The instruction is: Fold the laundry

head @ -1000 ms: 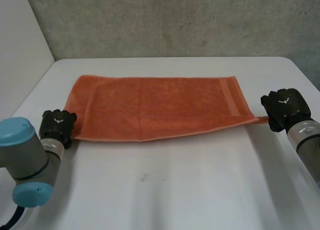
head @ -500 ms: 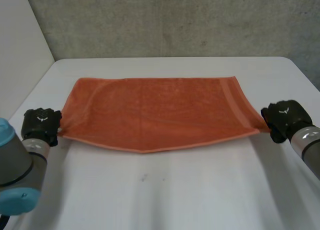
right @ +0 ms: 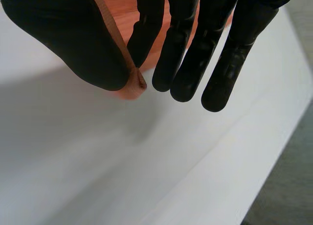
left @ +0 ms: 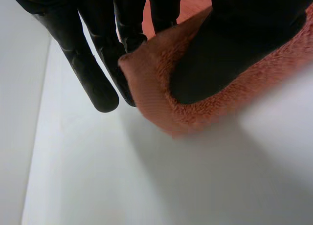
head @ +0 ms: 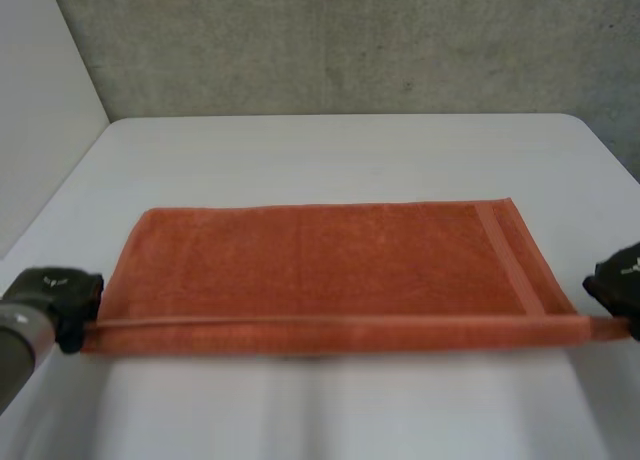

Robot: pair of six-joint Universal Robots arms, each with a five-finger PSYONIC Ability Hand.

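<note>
a: what's happening nearest the camera?
b: the left hand [head: 55, 298] is pinching the near left corner of the orange towel [head: 320, 265], thumb pressing the cloth against its fingers. the right hand [head: 622, 285] is pinching the near right corner between thumb and a fingertip. the near edge is stretching taut between them, seemingly lifting off the white worktop [head: 330, 150]
a: and further back?
b: the rest of the towel is lying flat, its far edge running straight across the worktop, a woven stripe [head: 510, 255] crossing near its right end
a: so how far along is it looking?
b: early, i'm judging. i can't tell whether it's already doubled once. the near edge is waiting to be carried onto the far edge, and any later folds are remaining
</note>
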